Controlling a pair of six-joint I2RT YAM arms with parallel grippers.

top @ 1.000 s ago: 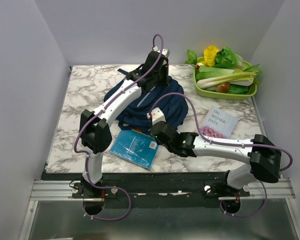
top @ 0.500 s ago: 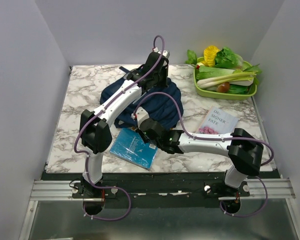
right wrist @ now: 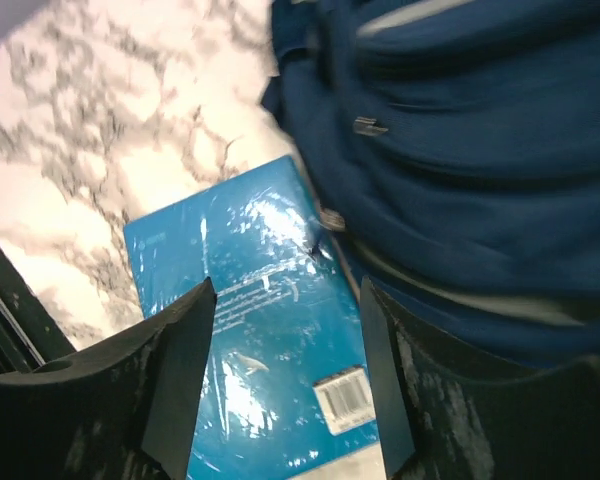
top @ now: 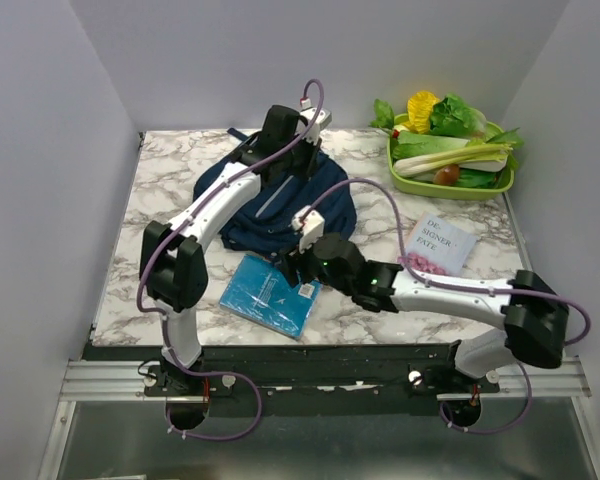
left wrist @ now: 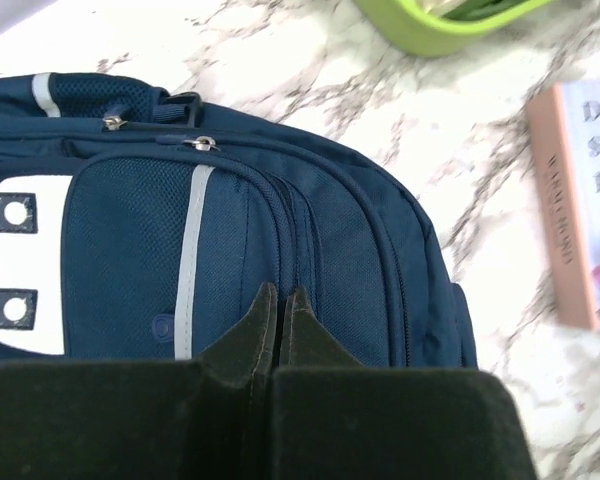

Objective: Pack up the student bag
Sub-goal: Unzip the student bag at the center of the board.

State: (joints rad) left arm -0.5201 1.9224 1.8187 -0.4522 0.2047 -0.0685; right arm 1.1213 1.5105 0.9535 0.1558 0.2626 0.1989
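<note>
Two changes since a second ago. Got the right gripper (right wrist: 286, 290) spread wide now instead of nearly closed, hanging over the glossy teal paperback (right wrist: 250, 300) beside the large navy blue fabric backpack (left wrist: 330, 250). Still got the left gripper (left wrist: 280, 295) clamped together, tips at that backpack's front pocket. Seeing the backpack slid leftward on the white marble table (top: 160, 180), centre-back.

Overhead and 2 close wrist views share bag (left wrist: 120, 250).
</note>
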